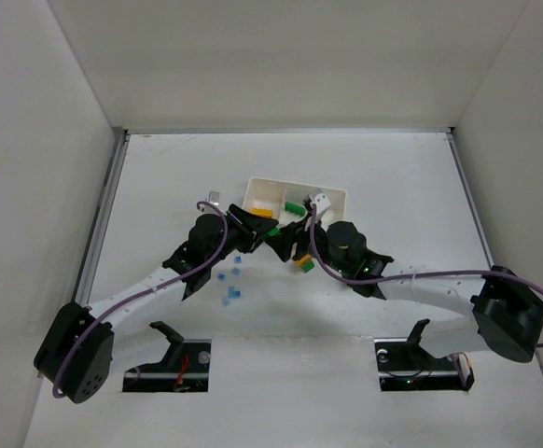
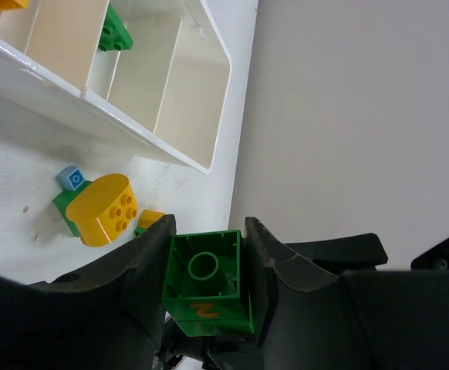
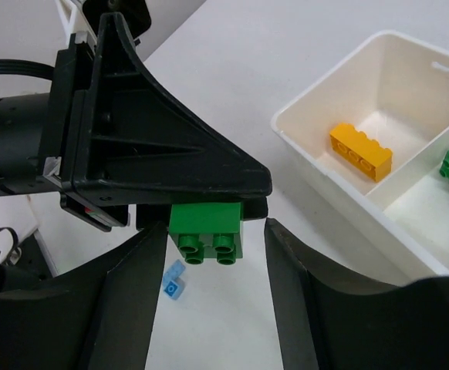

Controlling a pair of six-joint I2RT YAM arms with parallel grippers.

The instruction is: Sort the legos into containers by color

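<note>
My left gripper (image 2: 208, 231) grips a green brick (image 2: 207, 281); my right gripper (image 3: 215, 231) is closing around it. Next, I'd grip it with my right gripper, then release my left.

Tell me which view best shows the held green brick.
Left wrist: the green brick sits close, hollow underside visible, clamped in the left pincer. Right wrist shows its studs, partly hidden; top external, only a speck.

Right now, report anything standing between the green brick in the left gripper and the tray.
Nothing visible lies between the green brick in the left gripper and the tray. The right gripper, open, sits close by, its fingers flanking the brick in the right wrist view.
</note>
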